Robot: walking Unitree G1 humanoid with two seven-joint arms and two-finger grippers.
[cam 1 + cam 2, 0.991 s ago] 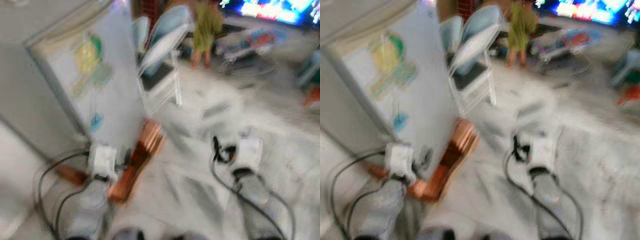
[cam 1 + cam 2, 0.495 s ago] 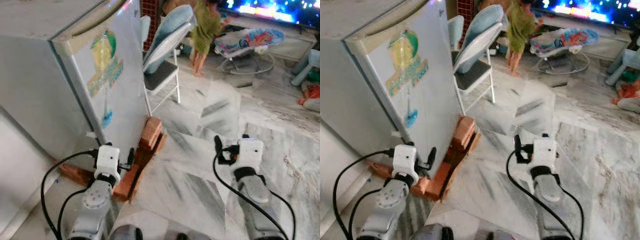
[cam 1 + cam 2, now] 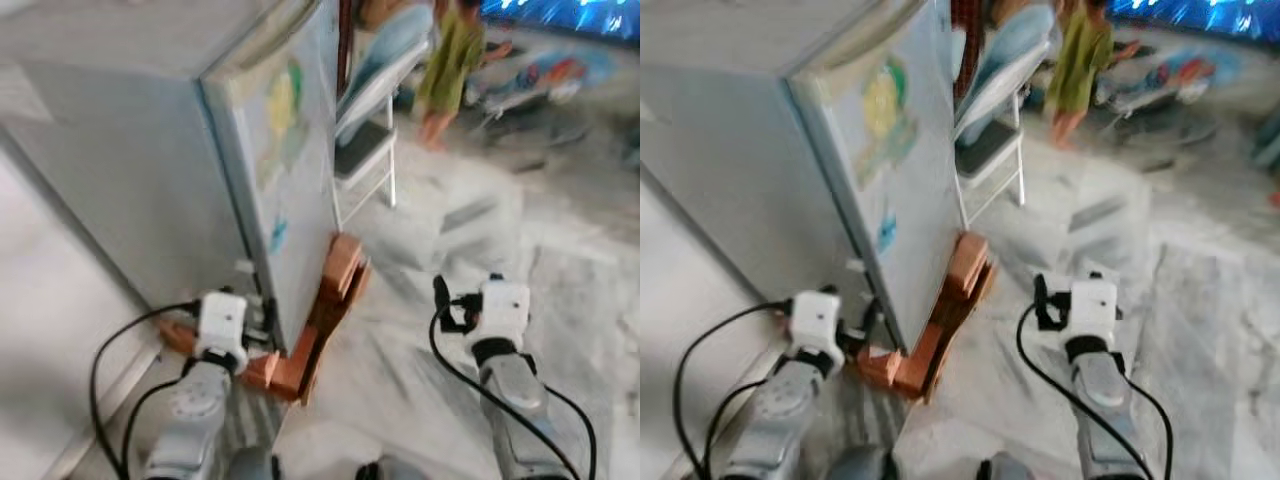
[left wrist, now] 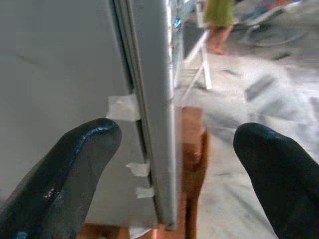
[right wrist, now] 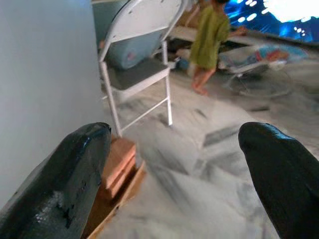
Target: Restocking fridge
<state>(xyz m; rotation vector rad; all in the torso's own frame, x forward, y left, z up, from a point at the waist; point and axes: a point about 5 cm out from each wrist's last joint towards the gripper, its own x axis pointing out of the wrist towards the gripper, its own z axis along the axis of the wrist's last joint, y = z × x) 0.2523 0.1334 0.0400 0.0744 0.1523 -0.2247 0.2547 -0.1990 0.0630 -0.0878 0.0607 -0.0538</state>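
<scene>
Grey and shut, the fridge (image 3: 170,150) was raised on bricks (image 3: 335,300); the left gripper (image 4: 172,169) was held wide astride its door edge, the right gripper (image 5: 172,172) wide and empty; opening seemingly was called for next.

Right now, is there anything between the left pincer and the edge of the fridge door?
Nothing visible stands between them. The left pincer is open, and in its wrist view the fridge door edge lies straight ahead between its fingers. The bricks sit lower, under the fridge's front, not in the path.
</scene>
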